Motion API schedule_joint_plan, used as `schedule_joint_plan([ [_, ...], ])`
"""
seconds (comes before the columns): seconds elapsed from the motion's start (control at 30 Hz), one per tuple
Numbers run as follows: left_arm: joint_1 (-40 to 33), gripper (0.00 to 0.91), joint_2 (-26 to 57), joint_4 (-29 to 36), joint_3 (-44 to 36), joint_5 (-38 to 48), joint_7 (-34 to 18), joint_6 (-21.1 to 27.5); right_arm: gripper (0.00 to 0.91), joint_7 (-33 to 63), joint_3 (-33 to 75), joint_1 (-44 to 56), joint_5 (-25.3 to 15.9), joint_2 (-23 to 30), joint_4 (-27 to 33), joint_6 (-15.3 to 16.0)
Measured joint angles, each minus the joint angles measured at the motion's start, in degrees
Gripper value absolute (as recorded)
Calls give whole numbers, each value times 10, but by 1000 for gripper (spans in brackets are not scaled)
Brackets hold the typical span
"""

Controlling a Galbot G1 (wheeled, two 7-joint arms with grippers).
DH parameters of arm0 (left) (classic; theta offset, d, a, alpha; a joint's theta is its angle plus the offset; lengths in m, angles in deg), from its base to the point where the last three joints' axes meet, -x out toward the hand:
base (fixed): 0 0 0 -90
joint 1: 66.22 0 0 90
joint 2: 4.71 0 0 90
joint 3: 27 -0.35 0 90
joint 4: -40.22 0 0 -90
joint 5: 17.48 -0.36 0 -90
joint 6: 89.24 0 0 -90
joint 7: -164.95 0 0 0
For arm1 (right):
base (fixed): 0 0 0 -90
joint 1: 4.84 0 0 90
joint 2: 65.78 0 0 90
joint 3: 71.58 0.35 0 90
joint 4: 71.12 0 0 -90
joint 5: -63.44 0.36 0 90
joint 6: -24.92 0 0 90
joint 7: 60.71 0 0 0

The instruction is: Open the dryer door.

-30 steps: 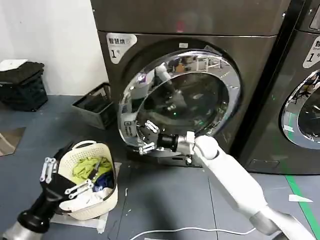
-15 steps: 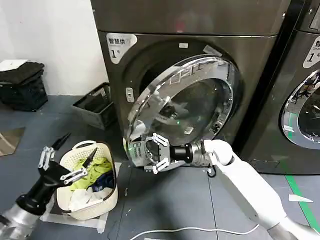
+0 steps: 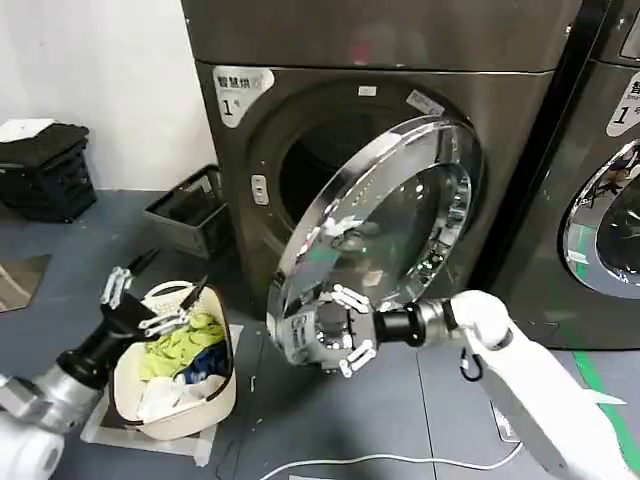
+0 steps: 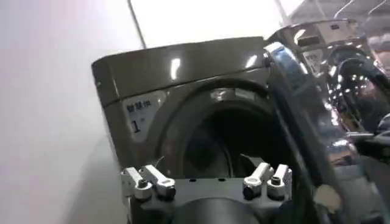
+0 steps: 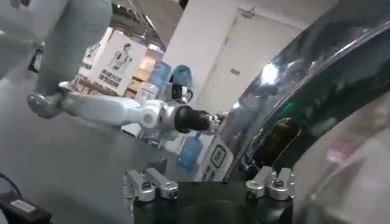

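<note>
Chrome gleams around the large round dryer door (image 3: 385, 215), a wide shiny ring framing dark tinted glass, which stands swung well out from the dark grey dryer front (image 3: 250, 150) so that the round drum opening (image 3: 320, 160) behind it is exposed. The door hangs hinged at its right side, its free left edge angled out and down toward the floor. The right gripper (image 3: 335, 330), white-fingered on a black wrist, sits at that lower free edge, its fingers spread around the chrome rim rather than pressed together. In the right wrist view the door's curved chrome edge (image 5: 292, 73) runs just past that gripper's base. The left gripper (image 3: 150, 300) hovers with fingers splayed apart above a cream plastic laundry basket (image 3: 185, 400) of coloured clothes, well apart from the door.
</note>
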Motion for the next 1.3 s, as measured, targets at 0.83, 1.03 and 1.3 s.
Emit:
schedule_joint_plan([
  [0.83, -191, 907, 25, -89, -258, -27, 27, -18, 907, 215, 520, 456, 2, -22, -131, -36],
  [1.03, -223, 907, 17, -101, -327, -27, 28, -25, 907, 332, 673, 573, -45, 42, -164, -14],
  [1.3, -265, 907, 18, -115, -397, -16, 25, -33, 907, 513, 808, 621, -97, 136, -185, 113],
])
